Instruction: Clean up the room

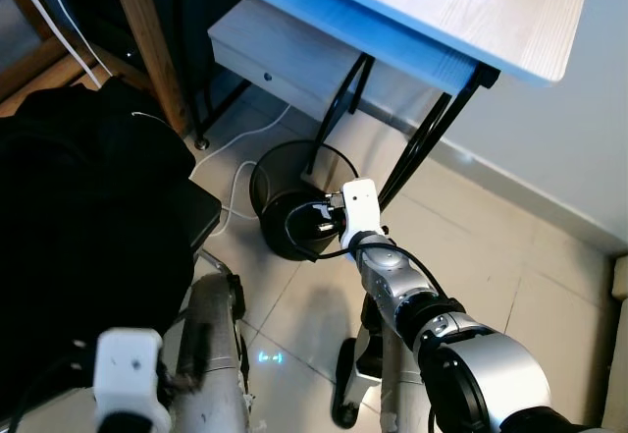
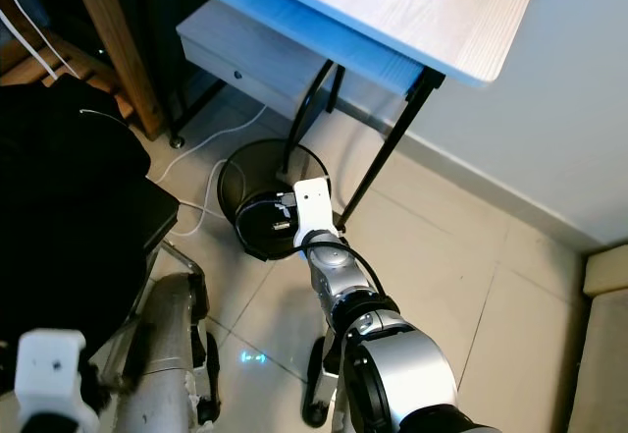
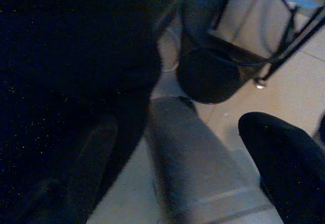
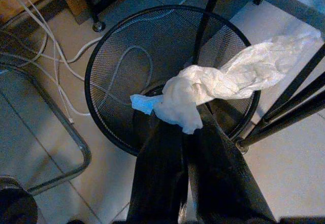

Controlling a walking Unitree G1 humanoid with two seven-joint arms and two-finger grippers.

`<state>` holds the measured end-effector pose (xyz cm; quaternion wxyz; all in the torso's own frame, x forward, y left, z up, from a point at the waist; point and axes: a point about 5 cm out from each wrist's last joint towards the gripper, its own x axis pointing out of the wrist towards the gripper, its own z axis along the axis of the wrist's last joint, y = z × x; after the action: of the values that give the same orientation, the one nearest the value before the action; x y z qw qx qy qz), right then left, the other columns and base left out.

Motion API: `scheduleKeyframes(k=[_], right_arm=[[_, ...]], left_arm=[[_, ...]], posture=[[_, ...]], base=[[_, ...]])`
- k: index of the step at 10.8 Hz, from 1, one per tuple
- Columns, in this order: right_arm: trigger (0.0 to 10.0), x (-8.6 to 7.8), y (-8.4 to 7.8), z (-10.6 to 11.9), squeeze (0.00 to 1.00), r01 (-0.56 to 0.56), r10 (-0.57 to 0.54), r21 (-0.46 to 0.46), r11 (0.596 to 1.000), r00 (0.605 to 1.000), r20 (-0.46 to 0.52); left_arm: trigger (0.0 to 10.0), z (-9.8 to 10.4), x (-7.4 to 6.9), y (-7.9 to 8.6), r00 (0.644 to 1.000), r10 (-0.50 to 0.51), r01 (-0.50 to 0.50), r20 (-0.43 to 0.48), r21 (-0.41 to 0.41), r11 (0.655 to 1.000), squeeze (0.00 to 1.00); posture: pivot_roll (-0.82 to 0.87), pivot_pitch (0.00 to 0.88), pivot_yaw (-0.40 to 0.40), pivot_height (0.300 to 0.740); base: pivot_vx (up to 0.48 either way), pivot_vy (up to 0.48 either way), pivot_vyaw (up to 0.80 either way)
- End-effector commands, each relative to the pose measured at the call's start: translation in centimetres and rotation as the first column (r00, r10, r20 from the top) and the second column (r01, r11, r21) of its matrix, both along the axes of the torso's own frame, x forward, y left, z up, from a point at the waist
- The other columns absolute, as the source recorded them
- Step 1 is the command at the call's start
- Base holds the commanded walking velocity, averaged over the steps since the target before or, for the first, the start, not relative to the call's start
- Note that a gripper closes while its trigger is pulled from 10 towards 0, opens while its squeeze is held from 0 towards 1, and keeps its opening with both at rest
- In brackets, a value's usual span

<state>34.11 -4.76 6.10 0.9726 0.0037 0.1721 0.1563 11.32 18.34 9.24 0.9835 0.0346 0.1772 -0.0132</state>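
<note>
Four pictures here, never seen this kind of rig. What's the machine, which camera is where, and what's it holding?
It is a walking humanoid robot with two silver arms, each ending in two long black fingers. The two wider pictures come from a stereo camera on its head, looking down; the other two come from cameras on its wrists.

From the head, the right arm reaches out with the right gripper over a black mesh bin standing on the tiled floor under a pale desk. The right wrist view shows the jaws closed on a crumpled white tissue above the bin's opening.

The left gripper hangs low beside a black chair; its view is dark. White cables lie on the floor.
</note>
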Motion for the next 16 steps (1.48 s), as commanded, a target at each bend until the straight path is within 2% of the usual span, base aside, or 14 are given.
scheduleKeyframes(k=[1, 3, 8, 10, 11, 12, 14, 16], right_arm=[[10.0, -1.0, 1.6, -0.8, 0.0, -0.014, 0.016, 0.024, 1.0, 0.998, -0.055], [10.0, -1.0, 1.5, -0.9, 0.0, 0.001, 0.001, 0.036, 0.999, 0.998, -0.067], [10.0, -2.1, 4.2, -1.2, 0.0, -0.084, 0.1, 0.127, 0.988, 0.986, -0.131], [10.0, -2.4, 5.4, -0.8, 0.0, -0.135, 0.158, 0.16, 0.978, 0.978, -0.139], [10.0, -2.5, 5.9, -0.6, 0.0, -0.151, 0.178, 0.181, 0.972, 0.974, -0.139], [10.0, -2.6, 6.2, -0.6, 0.0, -0.166, 0.193, 0.183, 0.969, 0.971, -0.138], [10.0, -2.6, 6.5, -0.4, 0.0, -0.183, 0.205, 0.166, 0.969, 0.971, -0.125], [10.0, -2.4, 6.4, -0.2, 0.0, -0.182, 0.202, 0.16, 0.97, 0.972, -0.118]], left_arm=[[10.0, 0.1, -0.6, -0.1, 1.0, -0.016, 0.016, -0.019, -0.005, 1.0, 0.0], [10.0, 0.5, -0.5, -0.1, 0.999, -0.033, 0.033, -0.012, -0.012, 0.999, 0.0], [10.0, 1.1, -1.0, -1.8, 0.992, -0.13, 0.13, 0.004, -0.037, 0.991, 0.0], [10.0, 0.8, -0.7, -1.9, 0.991, -0.137, 0.137, 0.0, -0.043, 0.99, 0.0], [10.0, 0.4, -1.0, -1.9, 0.988, -0.152, 0.151, -0.017, -0.041, 0.988, 0.0], [10.0, 0.0, -1.4, -1.6, 0.987, -0.158, 0.158, -0.035, -0.024, 0.987, 0.0], [10.0, -1.1, -2.8, 0.2, 0.991, -0.093, 0.097, -0.093, 0.038, 0.995, 0.0], [10.0, -1.4, -3.2, 1.2, 0.994, -0.031, 0.037, -0.106, 0.057, 0.998, 0.0]], posture=[[0.29, 0.368, -0.093, 0.578], [0.28, 0.379, -0.078, 0.578], [0.31, 0.401, -0.102, 0.578], [0.31, 0.386, -0.104, 0.578], [0.32, 0.376, -0.103, 0.578], [0.32, 0.366, -0.104, 0.578], [0.33, 0.352, -0.113, 0.578], [0.34, 0.342, -0.117, 0.578]], base=[[0.0, 0.0, 0.0], [0.0, 0.0, 0.0], [0.0, 0.0, 0.0], [0.0, 0.0, 0.0], [0.0, 0.0, 0.0], [0.0, 0.0, 0.0], [0.0, 0.0, 0.0], [0.0, 0.0, 0.0]])
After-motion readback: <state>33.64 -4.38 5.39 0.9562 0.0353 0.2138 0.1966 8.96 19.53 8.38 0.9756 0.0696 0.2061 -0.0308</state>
